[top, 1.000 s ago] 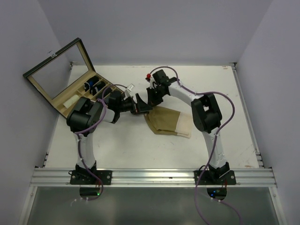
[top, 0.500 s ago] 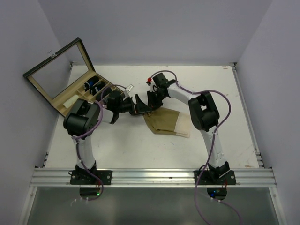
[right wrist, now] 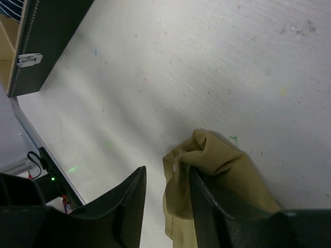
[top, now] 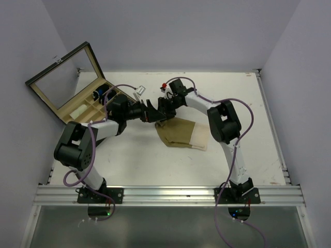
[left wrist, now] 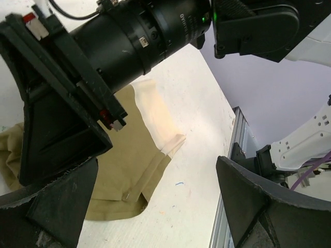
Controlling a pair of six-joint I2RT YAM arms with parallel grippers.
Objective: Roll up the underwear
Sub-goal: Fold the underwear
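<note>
near the middle of the white table [top: 248,108], the tan underwear [top: 183,135] lies mostly flat, its right side paler and its far left corner bunched into a small raised fold. the right gripper [right wrist: 166,175] points down at that fold with its 2 fingers parted. the bunched cloth sits in the gap and just past the tips, and nothing looks pinched. the left gripper [left wrist: 158,170] hovers just beside it on the left, jaws spread wide and holding nothing. at the table's far left corner stands an open wooden box [top: 70,120], its glass lid tilted back.
</note>
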